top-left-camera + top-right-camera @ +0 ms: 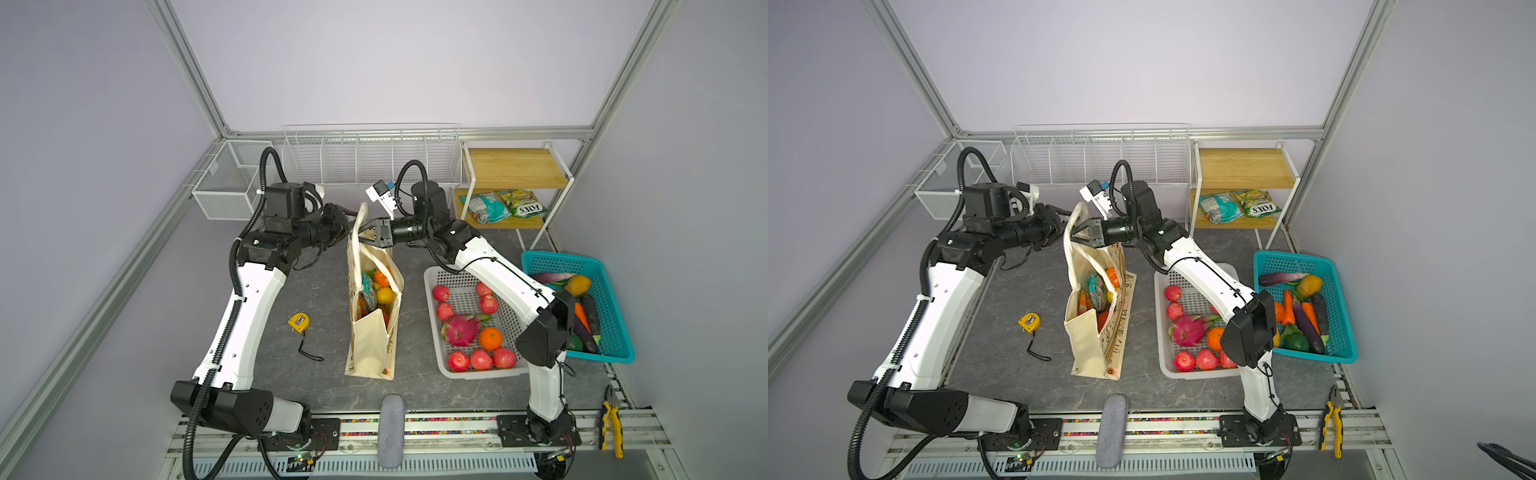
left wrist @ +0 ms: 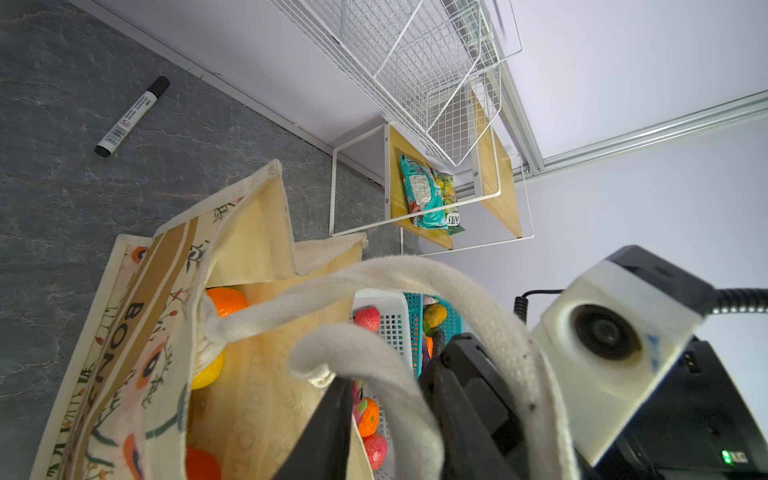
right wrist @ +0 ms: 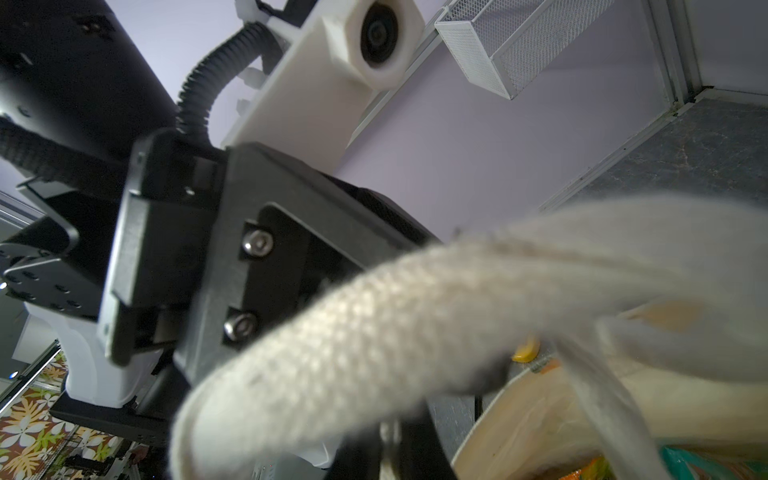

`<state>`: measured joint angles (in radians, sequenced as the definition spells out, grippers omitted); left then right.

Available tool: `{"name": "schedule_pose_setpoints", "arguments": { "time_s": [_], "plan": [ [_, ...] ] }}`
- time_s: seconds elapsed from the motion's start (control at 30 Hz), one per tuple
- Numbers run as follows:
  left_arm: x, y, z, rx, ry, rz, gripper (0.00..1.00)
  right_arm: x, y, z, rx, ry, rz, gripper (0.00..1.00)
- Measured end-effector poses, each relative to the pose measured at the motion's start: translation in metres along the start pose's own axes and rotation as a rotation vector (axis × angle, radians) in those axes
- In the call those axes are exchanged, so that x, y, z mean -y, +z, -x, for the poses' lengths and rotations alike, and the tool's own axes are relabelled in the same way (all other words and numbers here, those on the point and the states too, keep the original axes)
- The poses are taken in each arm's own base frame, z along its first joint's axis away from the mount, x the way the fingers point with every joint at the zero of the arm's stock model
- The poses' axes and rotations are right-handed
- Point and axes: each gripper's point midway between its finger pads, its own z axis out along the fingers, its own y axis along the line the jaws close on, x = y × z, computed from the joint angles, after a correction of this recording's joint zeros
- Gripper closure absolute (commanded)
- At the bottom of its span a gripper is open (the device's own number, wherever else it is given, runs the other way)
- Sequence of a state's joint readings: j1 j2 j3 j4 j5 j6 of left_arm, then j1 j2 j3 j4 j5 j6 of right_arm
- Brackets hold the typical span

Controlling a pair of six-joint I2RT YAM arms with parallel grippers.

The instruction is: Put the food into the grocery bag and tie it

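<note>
**Bag loaded, handles untied**

The grocery bag (image 1: 370,345) stands mid-counter, with fruit (image 1: 383,277) and a teal packet (image 1: 367,286) inside. At its 12 o'clock end the right end effector (image 1: 365,232) is closed, a rope handle (image 2: 478,291) draped over it. The left end effector (image 1: 349,226) straddles the other handle (image 2: 365,353), grip unclear. Tying looks next; more fruit lies in the white basket (image 1: 482,372) at 3 o'clock.

Top of the grocery bag (image 1: 370,345) is pretty crowded: rope handles (image 2: 415,270) arch across its mouth, and the left gripper (image 1: 351,224) and right gripper (image 1: 365,232) meet at the bag's far end. Left of the bag is open tabletop (image 1: 316,286), just a tape measure (image 1: 298,322). White basket (image 1: 430,307) sits close on its right.
</note>
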<state>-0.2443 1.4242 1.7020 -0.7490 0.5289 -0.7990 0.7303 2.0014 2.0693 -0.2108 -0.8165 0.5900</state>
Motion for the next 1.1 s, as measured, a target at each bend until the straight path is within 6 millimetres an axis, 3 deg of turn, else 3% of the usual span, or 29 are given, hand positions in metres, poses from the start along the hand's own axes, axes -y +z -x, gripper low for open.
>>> {"name": "schedule_pose_setpoints", "arguments": {
  "time_s": [0.2,0.37,0.53,0.77,0.97,1.1],
  "plan": [
    [0.001,0.0,-0.002,-0.013,0.009,-0.009,0.81,0.001,0.0,-0.003,-0.01,-0.002,-0.006,0.93],
    [-0.002,0.003,-0.003,-0.023,0.013,-0.003,1.0,0.003,-0.001,-0.004,-0.018,-0.006,-0.013,0.9],
    [-0.004,0.008,-0.007,-0.049,0.007,-0.005,1.0,0.008,-0.002,-0.007,-0.028,-0.019,-0.033,0.66],
    [-0.001,0.011,-0.013,-0.087,0.003,-0.031,1.0,0.015,-0.015,-0.016,-0.04,-0.028,-0.096,0.51],
    [0.003,0.014,-0.017,-0.115,0.003,-0.052,1.0,0.006,-0.046,-0.01,-0.006,-0.063,-0.155,0.38],
    [0.011,0.016,-0.015,-0.127,0.009,-0.065,1.0,-0.001,-0.072,0.0,0.039,-0.091,-0.191,0.38]
  ]
}}
